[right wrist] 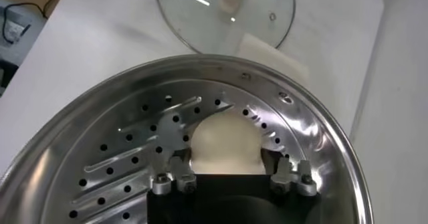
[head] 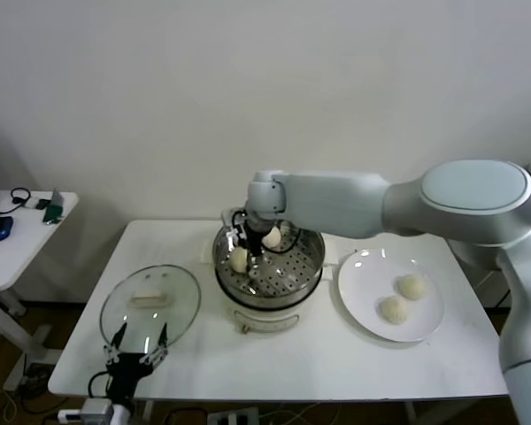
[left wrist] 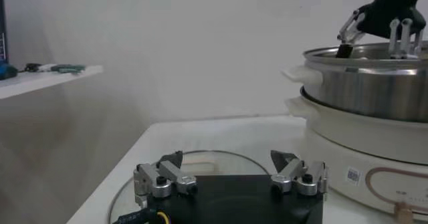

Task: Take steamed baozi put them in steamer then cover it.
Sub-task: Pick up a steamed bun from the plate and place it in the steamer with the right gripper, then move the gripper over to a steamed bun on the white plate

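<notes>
The steamer (head: 311,243) stands mid-table on its white base. Two baozi lie inside it: one (head: 272,236) at the far side, one (head: 239,259) at the left. My right gripper (head: 250,248) reaches down into the pot and is open around the left baozi (right wrist: 224,135), which rests on the perforated tray (right wrist: 134,158) between the fingers of this gripper (right wrist: 227,162). Two more baozi (head: 412,286) (head: 393,309) lie on the white plate (head: 363,274). The glass cover (head: 150,305) lies flat on the table's left. My left gripper (head: 137,354) hangs open at its near edge.
A side table (head: 18,248) with a mouse and small items stands at the far left. The plate sits right of the steamer. The wall is close behind the table. In the left wrist view the steamer (left wrist: 361,78) rises to the right of the cover (left wrist: 221,157).
</notes>
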Robot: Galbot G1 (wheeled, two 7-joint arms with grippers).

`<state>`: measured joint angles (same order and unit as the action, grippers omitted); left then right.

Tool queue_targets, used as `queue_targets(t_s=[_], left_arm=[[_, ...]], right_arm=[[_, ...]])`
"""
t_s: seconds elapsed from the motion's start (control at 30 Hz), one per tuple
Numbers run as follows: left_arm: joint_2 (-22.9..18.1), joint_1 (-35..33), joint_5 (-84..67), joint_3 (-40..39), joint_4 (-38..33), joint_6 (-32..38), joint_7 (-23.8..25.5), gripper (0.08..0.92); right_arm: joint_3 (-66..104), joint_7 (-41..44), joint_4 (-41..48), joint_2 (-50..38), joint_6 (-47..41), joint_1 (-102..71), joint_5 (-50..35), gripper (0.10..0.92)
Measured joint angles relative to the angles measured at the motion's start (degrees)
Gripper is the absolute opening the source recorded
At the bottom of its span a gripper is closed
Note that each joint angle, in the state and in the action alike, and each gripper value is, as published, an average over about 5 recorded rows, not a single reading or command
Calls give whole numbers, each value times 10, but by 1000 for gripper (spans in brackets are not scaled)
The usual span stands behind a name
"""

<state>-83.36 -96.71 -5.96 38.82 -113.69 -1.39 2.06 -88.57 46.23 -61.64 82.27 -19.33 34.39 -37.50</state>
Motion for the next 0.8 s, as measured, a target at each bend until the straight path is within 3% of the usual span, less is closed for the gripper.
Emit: queue_targets(t_s=[0.37,0.8], left_arm=[[-4,0,7,-4,-8,-5,0,823],[-5,10,8,-7,-4,-8,1,823]], right_arm=[[-23,76,-31,-76,50,101,-35,823],[-116,122,-126,-301,82,175,0,823]])
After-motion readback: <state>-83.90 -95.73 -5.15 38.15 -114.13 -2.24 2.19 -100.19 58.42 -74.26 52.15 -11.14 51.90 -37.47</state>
